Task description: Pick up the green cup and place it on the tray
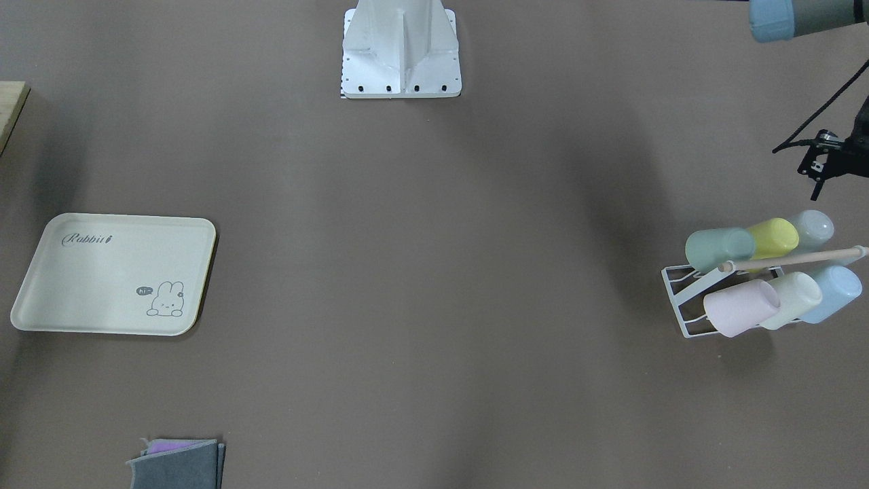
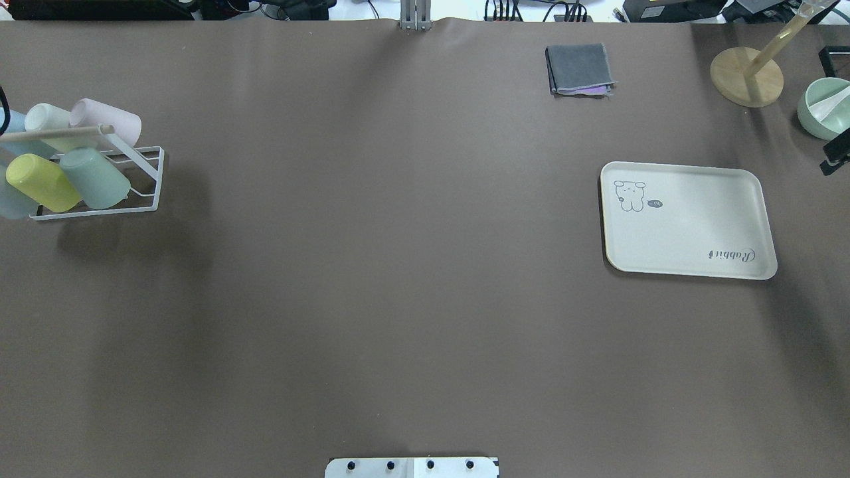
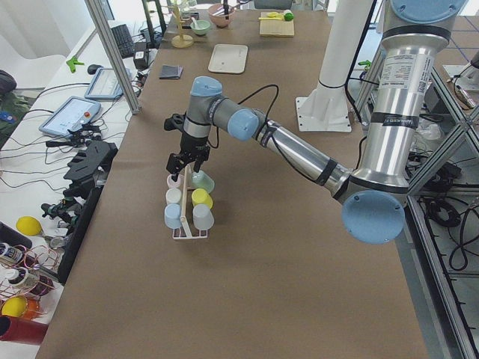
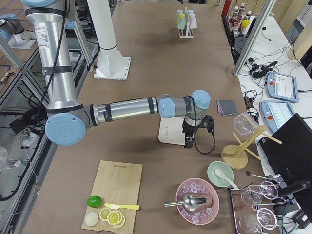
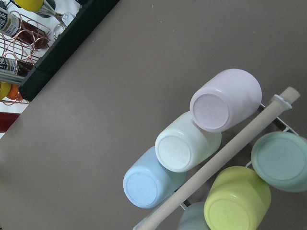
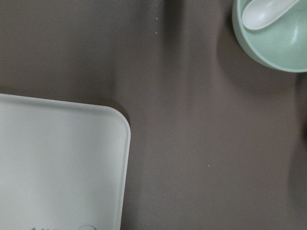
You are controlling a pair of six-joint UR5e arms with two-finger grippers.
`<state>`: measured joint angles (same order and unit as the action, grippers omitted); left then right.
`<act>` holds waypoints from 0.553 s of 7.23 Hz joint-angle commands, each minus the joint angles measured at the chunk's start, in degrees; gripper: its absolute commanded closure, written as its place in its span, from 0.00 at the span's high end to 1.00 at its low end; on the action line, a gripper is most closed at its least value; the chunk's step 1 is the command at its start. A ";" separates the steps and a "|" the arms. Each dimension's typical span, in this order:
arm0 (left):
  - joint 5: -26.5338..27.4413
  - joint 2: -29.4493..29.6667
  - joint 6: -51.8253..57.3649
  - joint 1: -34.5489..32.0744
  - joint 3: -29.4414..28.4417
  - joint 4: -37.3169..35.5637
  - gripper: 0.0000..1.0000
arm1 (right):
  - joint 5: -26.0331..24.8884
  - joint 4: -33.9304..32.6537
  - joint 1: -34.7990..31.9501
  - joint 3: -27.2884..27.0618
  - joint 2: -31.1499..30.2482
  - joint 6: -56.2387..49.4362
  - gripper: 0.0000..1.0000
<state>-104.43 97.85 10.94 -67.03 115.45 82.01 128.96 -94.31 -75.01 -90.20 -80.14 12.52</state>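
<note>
The green cup (image 1: 719, 248) lies tilted on a white wire rack (image 1: 682, 299) at the table's end, next to a yellow cup; it also shows in the overhead view (image 2: 96, 178) and the left wrist view (image 5: 282, 162). My left gripper (image 3: 179, 170) hovers just above the rack's cups; it is open. The cream tray (image 2: 687, 219) with the Rabbit logo lies bare at the other end of the table. My right gripper (image 4: 187, 143) hangs over the tray's outer edge (image 6: 57, 163); it is open.
The rack also holds pink (image 5: 225, 98), cream (image 5: 184, 143), light blue (image 5: 151, 179) and yellow (image 5: 237, 203) cups under a wooden bar (image 5: 216, 167). A folded grey cloth (image 2: 579, 70), a wooden stand (image 2: 747, 76) and a green bowl with a spoon (image 6: 273, 33) lie near the tray.
</note>
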 commanded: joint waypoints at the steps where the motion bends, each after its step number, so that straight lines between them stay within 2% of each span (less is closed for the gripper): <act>1: 5.11 0.06 0.57 4.44 1.97 -6.67 0.98 | 0.23 0.00 3.64 7.29 6.03 3.82 1.00; 2: 9.12 0.06 0.57 7.58 2.23 -10.95 0.98 | 0.41 3.75 4.52 9.67 6.57 6.53 1.00; 3: 14.12 0.06 0.57 11.27 2.76 -13.52 0.98 | 2.07 12.57 4.87 12.13 5.88 15.26 1.00; 4: 15.12 0.06 0.57 12.26 3.20 -14.24 0.98 | 2.52 19.71 5.14 13.11 4.74 23.78 1.00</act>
<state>-92.32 97.91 11.51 -57.21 118.07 69.83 130.54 -83.46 -70.38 -79.14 -74.52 26.47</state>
